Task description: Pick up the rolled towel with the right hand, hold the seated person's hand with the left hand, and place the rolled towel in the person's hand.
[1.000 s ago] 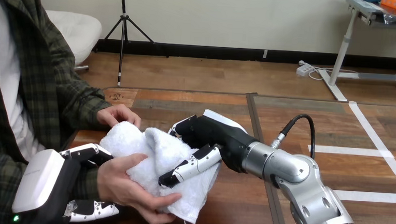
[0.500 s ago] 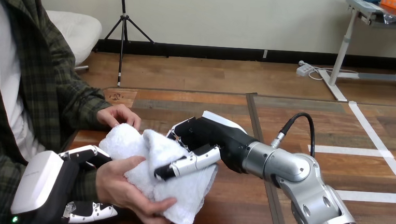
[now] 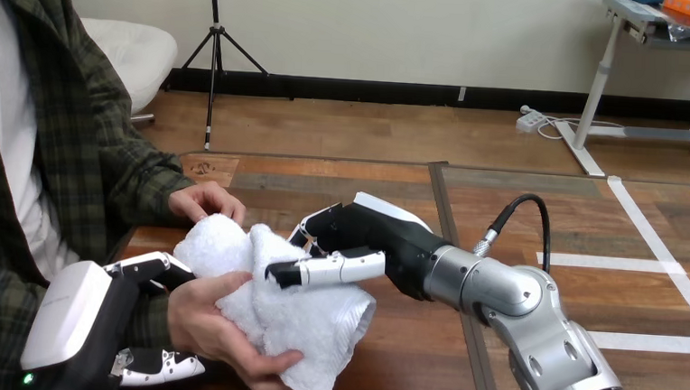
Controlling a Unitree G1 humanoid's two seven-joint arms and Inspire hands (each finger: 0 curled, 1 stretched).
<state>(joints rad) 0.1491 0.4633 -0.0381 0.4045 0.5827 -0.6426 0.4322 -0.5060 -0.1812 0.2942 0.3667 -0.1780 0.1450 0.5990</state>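
1. The rolled towel [image 3: 302, 323] is cradled in the person's hand [image 3: 211, 327]. Its far end is touched by the person's other hand [image 3: 203, 200].
2. The right hand [image 3: 370, 237] has been loosened: its near finger, pressed into the towel a second ago, is now straightened and lifted.
3. The person's wrist is clasped by the curled left hand [image 3: 89, 320].
4. Placement is judged nearly done.

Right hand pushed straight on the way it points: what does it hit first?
The towel, bunched just ahead of the right hand; the person's hand holding it probably comes next.
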